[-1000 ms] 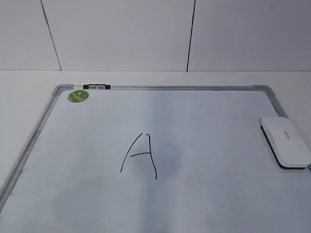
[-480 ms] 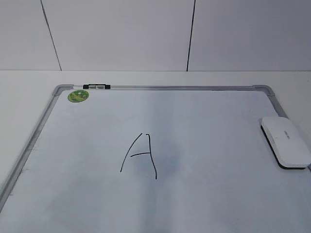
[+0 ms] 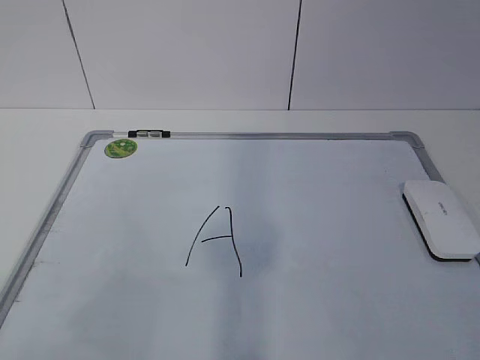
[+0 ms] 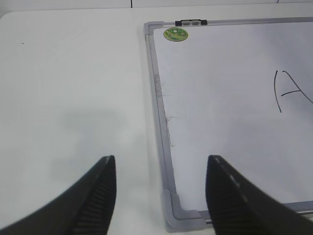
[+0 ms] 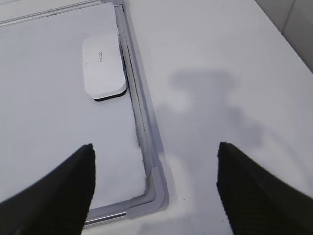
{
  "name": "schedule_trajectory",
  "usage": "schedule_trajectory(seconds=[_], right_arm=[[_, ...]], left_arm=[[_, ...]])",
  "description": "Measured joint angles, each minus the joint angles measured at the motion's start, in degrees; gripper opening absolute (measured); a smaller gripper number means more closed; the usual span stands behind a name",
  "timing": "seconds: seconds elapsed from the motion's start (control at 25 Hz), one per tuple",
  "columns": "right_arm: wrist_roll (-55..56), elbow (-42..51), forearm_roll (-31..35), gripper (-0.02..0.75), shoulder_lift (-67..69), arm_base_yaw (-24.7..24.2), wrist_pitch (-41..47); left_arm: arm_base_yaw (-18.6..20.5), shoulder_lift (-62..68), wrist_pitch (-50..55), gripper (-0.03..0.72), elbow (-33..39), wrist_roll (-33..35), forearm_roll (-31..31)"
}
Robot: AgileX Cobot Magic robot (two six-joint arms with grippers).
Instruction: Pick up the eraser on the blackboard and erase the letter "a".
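The blackboard (image 3: 262, 136) is a white dry-erase board with a grey frame, lying flat on the white table. The white eraser (image 3: 441, 219) lies on its right edge, untouched. A tall capital "A" (image 3: 217, 240) is drawn mid-board, with a faint grey smudge to its right. No lowercase letter "a" shows. My left gripper (image 4: 160, 161) is open and empty over the board's near left corner (image 4: 157, 83). My right gripper (image 5: 155, 146) is open and empty over the near right corner (image 5: 139, 117), well short of the eraser (image 5: 101, 66). Neither gripper shows in the exterior view.
A round green sticker (image 3: 121, 148) and a small black clip (image 3: 149, 134) sit at the board's far left corner; both show in the left wrist view too, sticker (image 4: 175, 34) and clip (image 4: 191, 22). White table surrounds the board. A white panelled wall stands behind.
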Motion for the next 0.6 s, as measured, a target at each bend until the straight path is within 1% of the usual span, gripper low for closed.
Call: schedule_trajectory(seconds=[0.6], right_arm=[[0.00, 0.00, -0.21, 0.592, 0.00, -0.22, 0.10]], left_arm=[[0.00, 0.00, 0.00, 0.433, 0.00, 0.00, 0.00]])
